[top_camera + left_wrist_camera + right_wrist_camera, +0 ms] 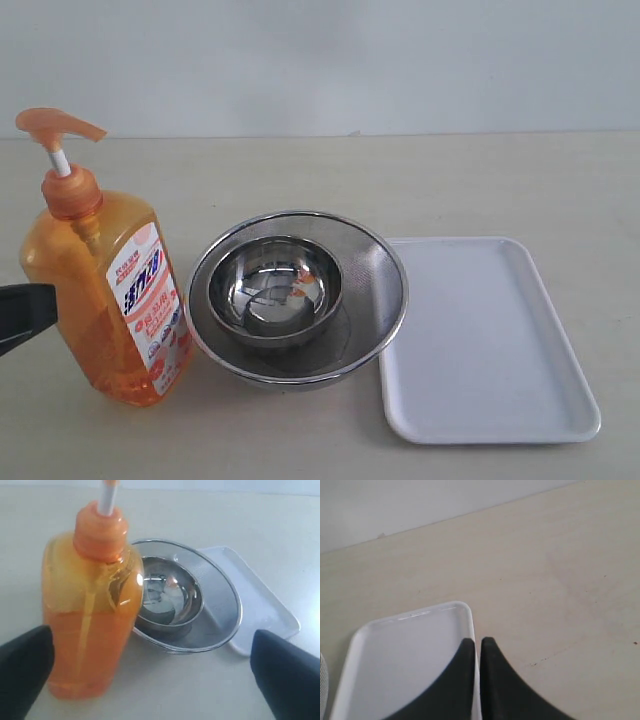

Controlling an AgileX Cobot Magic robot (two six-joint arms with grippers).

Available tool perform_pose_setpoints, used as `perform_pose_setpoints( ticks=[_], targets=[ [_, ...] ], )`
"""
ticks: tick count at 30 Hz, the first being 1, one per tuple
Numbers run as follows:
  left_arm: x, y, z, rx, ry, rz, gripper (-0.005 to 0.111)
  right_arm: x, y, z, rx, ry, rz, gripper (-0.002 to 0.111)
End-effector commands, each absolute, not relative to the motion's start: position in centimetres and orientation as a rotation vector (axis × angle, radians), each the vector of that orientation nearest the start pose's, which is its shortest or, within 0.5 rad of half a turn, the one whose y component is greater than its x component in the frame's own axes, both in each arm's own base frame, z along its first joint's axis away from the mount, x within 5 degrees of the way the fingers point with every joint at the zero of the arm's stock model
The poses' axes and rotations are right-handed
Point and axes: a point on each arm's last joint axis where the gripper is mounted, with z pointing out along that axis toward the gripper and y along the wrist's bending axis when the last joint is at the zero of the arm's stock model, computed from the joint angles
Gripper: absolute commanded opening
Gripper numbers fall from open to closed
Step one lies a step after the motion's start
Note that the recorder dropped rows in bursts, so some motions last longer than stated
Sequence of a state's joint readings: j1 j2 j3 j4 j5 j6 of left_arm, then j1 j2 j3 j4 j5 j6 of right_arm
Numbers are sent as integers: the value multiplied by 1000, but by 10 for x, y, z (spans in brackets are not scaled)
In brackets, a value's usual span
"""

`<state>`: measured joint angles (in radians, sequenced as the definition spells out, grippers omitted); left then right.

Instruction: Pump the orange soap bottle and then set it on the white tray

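Note:
The orange soap bottle [105, 290] stands upright at the table's left, pump head up on its white stem, label facing front. My left gripper [155, 677] is open wide just in front of the bottle [90, 620], which stands near one finger [22, 672] without touching it; the other finger [287, 677] is far off. In the exterior view only one dark fingertip [28, 312] shows at the left edge beside the bottle. The white tray [490, 340] lies flat at the right. My right gripper [476, 645] is shut and holds nothing, held up short of the tray.
A small steel bowl [275, 290] sits inside a larger steel mesh bowl [375, 270], between the bottle and the tray and touching the tray's left rim. A pale wall runs behind the beige table.

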<state>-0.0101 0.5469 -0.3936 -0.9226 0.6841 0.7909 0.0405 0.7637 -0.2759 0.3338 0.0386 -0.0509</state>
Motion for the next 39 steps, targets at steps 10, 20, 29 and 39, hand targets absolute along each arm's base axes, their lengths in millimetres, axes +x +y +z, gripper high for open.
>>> perform_pose_setpoints(
  ticks=[10,20,29,39],
  targets=[
    [94,-43,197,314,1854,-475,102,147,7,234,222,1966,205,0],
    [90,-44,189,528,1811,-343,102,148,5,237,234,1928,203,0],
    [102,-38,218,428,1771,-295,102,147,6,236,234,1947,209,0],
    [126,-49,210,609,1855,-391,102,147,6,236,235,1941,207,0]
  ],
)
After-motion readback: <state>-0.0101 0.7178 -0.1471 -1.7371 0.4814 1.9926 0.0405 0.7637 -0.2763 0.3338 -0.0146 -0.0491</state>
